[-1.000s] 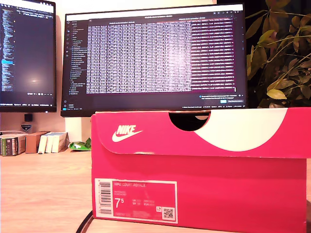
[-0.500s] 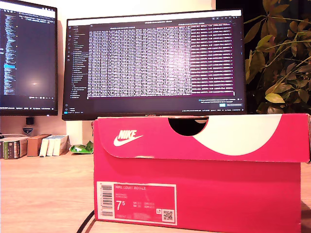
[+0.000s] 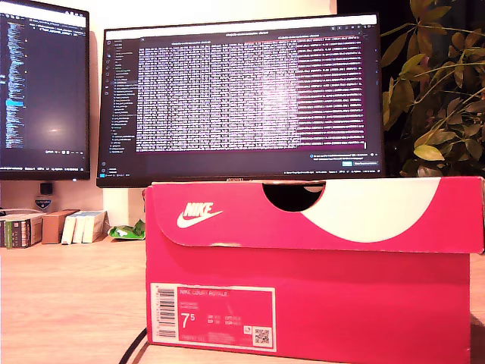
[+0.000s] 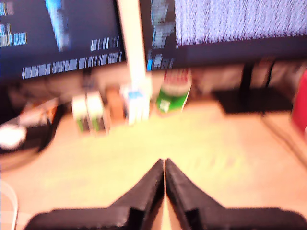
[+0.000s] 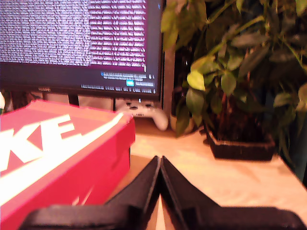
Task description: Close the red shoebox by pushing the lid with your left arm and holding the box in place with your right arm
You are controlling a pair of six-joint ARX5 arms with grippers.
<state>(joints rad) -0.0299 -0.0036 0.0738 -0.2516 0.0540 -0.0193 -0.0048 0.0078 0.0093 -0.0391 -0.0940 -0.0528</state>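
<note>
Red cardboard fills your exterior view: the shoebox (image 3: 311, 273) stands at the desk's (image 3: 68, 303) near edge, its lid (image 3: 318, 212) down flat. Behind it, going left to right, you see small books (image 3: 49, 225), two monitors (image 3: 239, 95) and a plant (image 3: 436, 83). My first gripper (image 4: 164, 165) is pinched together, empty, over bare wood. My second gripper (image 5: 159, 162), likewise closed on nothing, sits just beside the box's end.
</note>
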